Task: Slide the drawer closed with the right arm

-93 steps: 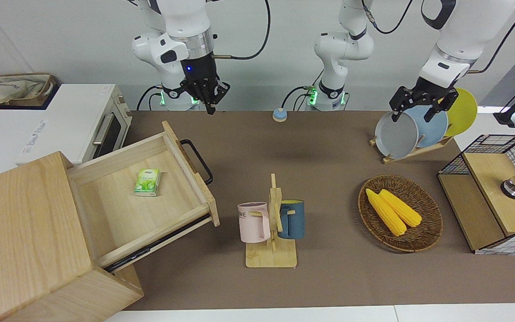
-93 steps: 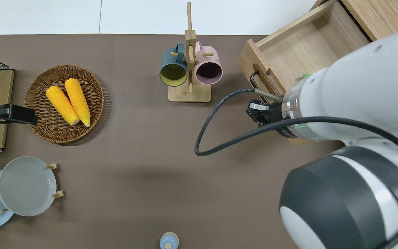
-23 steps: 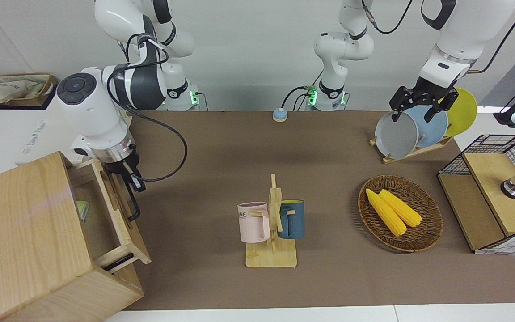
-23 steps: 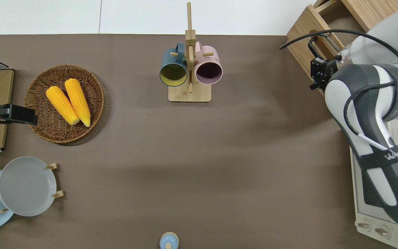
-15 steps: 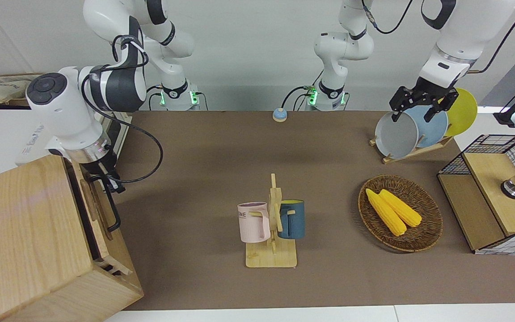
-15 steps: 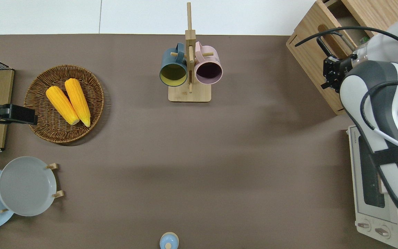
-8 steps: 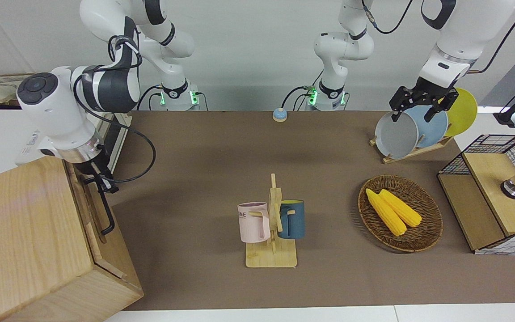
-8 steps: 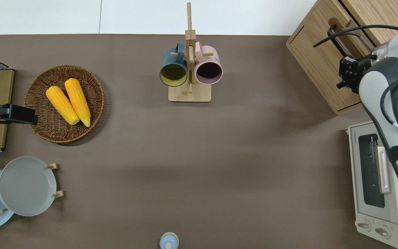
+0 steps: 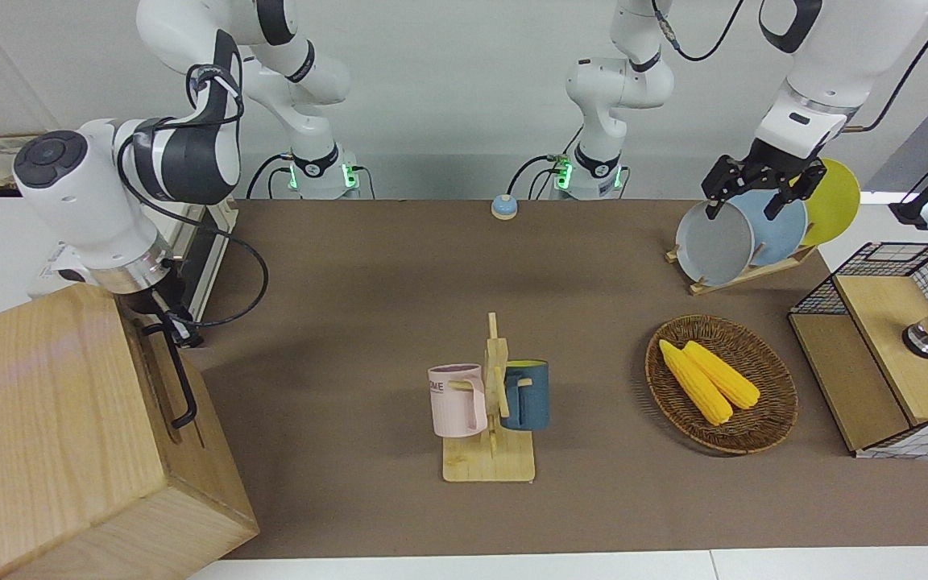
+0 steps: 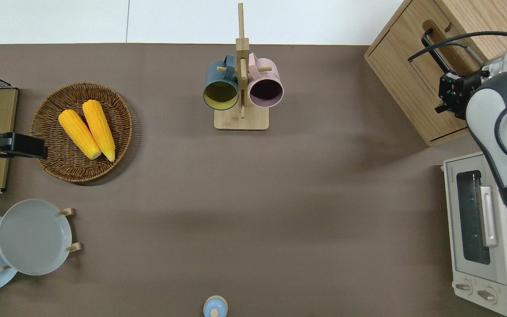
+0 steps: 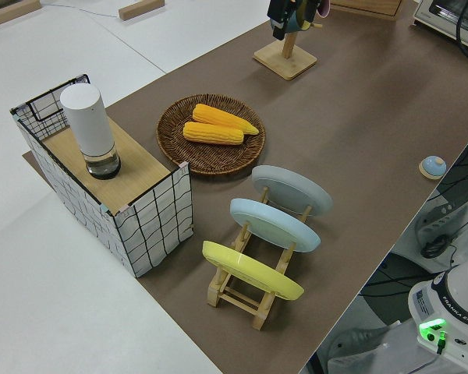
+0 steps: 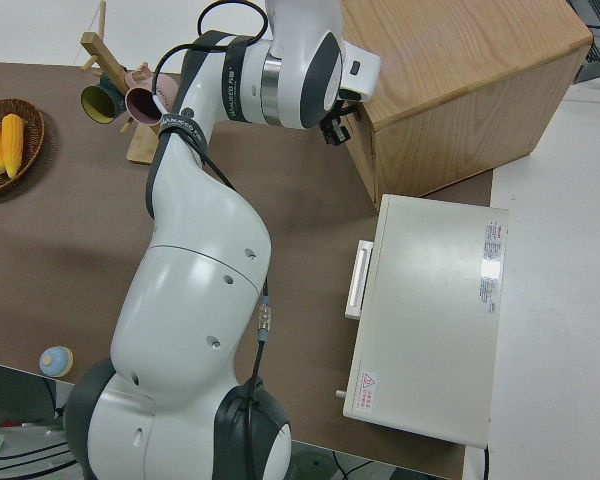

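The pale-wood drawer [image 9: 159, 387] sits pushed in, its front flush with the big pale-wood cabinet [image 9: 45, 419] at the right arm's end of the table. Its black bar handle [image 9: 180, 379] runs along the front. It also shows in the overhead view [image 10: 434, 50]. My right gripper [image 9: 166, 322] is at the handle's end nearer to the robots, against the drawer front. It also shows in the overhead view [image 10: 449, 94] and the right side view [image 12: 335, 125]. My left gripper [image 9: 758, 189] is open and empty, and that arm is parked.
A white toaster oven [image 10: 478, 229] stands beside the cabinet, nearer to the robots. A mug rack [image 9: 490, 403] with a pink and a blue mug stands mid-table. A wicker basket [image 9: 762, 419] holds corn. A plate rack [image 9: 746, 234], a wire-mesh box [image 9: 891, 354] and a blue bell [image 9: 503, 208] are also there.
The drawer, wide open six seconds ago, has slid into the cabinet. In the last second it went the last bit in. My right gripper moved with it toward the cabinet.
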`<act>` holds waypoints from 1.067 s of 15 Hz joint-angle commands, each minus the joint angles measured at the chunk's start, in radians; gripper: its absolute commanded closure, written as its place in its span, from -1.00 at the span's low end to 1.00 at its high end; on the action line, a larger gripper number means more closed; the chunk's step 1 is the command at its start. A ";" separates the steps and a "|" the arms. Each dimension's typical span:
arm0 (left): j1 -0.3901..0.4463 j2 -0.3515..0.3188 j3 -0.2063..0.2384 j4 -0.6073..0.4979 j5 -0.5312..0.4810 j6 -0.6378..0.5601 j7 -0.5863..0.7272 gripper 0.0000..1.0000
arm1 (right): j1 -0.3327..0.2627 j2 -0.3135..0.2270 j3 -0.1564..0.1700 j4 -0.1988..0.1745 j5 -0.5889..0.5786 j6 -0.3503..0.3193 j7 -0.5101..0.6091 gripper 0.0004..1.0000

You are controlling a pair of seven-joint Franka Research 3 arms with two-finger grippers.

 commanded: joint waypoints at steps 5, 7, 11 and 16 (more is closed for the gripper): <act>-0.017 0.012 0.016 0.020 0.014 0.001 0.006 -0.99 | -0.039 0.006 0.006 0.008 -0.003 0.015 -0.042 1.00; -0.017 0.012 0.016 0.020 0.014 0.001 0.006 -0.99 | -0.031 0.005 0.011 0.006 -0.003 0.012 -0.036 1.00; -0.017 0.012 0.016 0.020 0.015 0.001 0.006 -0.99 | 0.009 -0.003 0.018 0.005 -0.002 0.000 -0.025 1.00; -0.017 0.012 0.016 0.020 0.014 0.001 0.006 -1.00 | 0.070 -0.031 0.018 -0.001 -0.009 -0.041 -0.048 1.00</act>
